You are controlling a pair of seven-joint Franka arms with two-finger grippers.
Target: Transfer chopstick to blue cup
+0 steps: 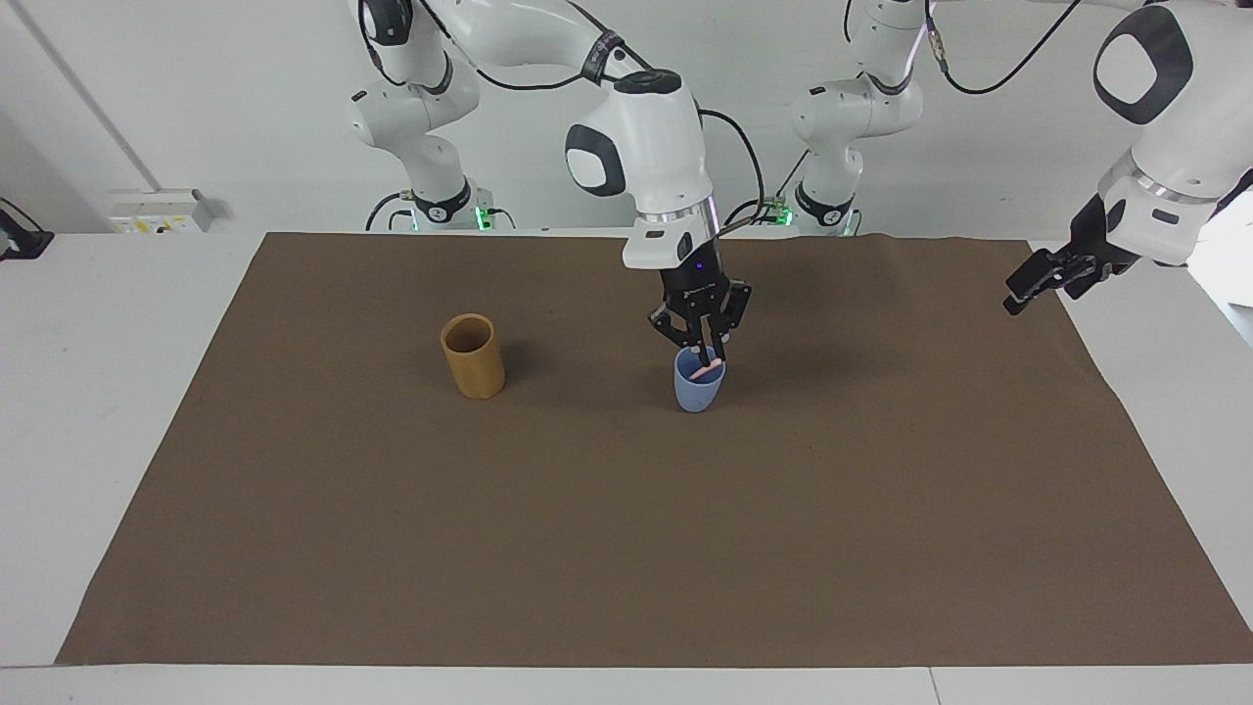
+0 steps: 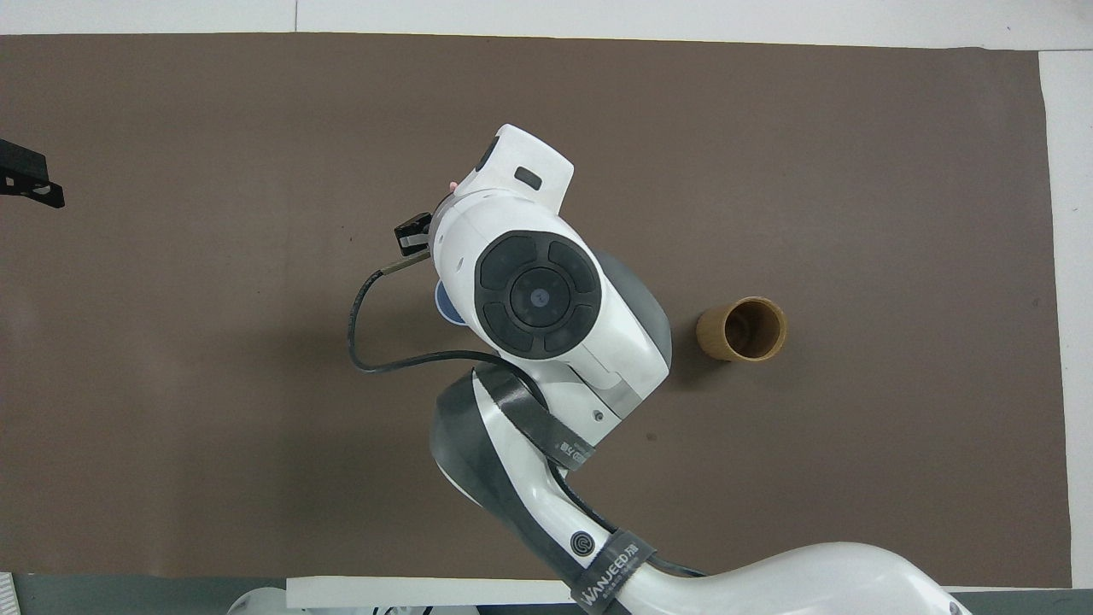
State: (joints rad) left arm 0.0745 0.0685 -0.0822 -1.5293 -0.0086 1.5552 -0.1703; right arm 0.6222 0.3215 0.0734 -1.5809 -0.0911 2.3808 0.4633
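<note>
The blue cup (image 1: 698,392) stands upright near the middle of the brown mat. The chopstick (image 1: 705,373) shows as a short pale pink piece slanting across the cup's mouth, all of it still in the air in front of the cup. My right gripper (image 1: 704,354) points down at a slant in the air in front of the cup, right at the chopstick. Whether it still grips the stick I cannot tell. In the overhead view the right arm's wrist covers this gripper and the chopstick, and only a sliver of the blue cup (image 2: 446,304) shows. My left gripper (image 1: 1023,290) waits open in the air over the mat's edge at the left arm's end.
A taller tan cylindrical cup (image 1: 473,356) stands upright on the mat (image 1: 626,548) toward the right arm's end, about level with the blue cup. It also shows in the overhead view, tan cup (image 2: 741,329). White table (image 1: 108,411) borders the mat.
</note>
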